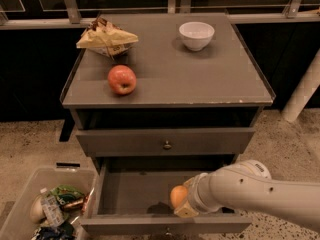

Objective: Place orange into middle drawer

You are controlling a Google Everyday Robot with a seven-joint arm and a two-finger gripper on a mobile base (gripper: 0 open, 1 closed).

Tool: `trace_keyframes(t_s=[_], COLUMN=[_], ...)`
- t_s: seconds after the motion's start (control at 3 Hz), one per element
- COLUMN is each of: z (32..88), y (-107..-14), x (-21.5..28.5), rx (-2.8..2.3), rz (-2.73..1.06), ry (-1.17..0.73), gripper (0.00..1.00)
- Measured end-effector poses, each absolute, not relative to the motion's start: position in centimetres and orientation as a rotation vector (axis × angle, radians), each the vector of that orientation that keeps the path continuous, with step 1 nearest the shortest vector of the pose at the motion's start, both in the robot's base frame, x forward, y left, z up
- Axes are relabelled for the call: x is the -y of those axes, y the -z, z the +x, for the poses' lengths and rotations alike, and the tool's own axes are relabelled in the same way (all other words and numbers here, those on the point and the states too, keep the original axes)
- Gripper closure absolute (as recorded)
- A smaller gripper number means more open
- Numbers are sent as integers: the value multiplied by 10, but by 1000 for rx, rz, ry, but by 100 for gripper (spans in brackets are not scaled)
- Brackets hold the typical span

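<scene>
The middle drawer (130, 191) stands open at the foot of the grey cabinet (210, 84), its plain floor in view. Over the right half of that drawer hangs the gripper (181, 204), reaching in from the drawer's right side at the end of the white arm (250, 191). The pincer is clenched on the orange (177, 195): the fruit sits against the pale fingers (186, 212), which close round its right and lower side, so little gap shows between them. The orange is inside the drawer's outline, near the front wall and right of the drawer's middle, and a dark shadow lies on the floor just to its left; whether the fruit touches the floor cannot be told.

Directly above the drawer is a closed drawer front (125, 143) with a small round knob (167, 145). Higher still, on the cabinet top, a red apple (122, 79) lies above the drawer's left part, a crumpled yellow bag (106, 37) behind it, and a white bowl (196, 35) above the drawer's right part. To the left of the drawer, on the ground, stands a clear bin (30, 184) with rubbish in it
</scene>
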State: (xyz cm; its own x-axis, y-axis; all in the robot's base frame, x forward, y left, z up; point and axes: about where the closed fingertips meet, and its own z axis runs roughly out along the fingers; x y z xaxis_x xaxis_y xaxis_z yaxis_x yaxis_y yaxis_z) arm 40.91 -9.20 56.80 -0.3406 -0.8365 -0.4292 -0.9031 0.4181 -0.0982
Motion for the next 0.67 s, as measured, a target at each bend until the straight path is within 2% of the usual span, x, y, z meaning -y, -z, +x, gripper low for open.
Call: trace_keyframes(t_s=[0.33, 0.67], z=[438, 437], y=[-549, -550], x=[118, 117], rx=[-2285, -2286], rz=[-1478, -1475], ry=[-38, -39], gripper=[100, 100])
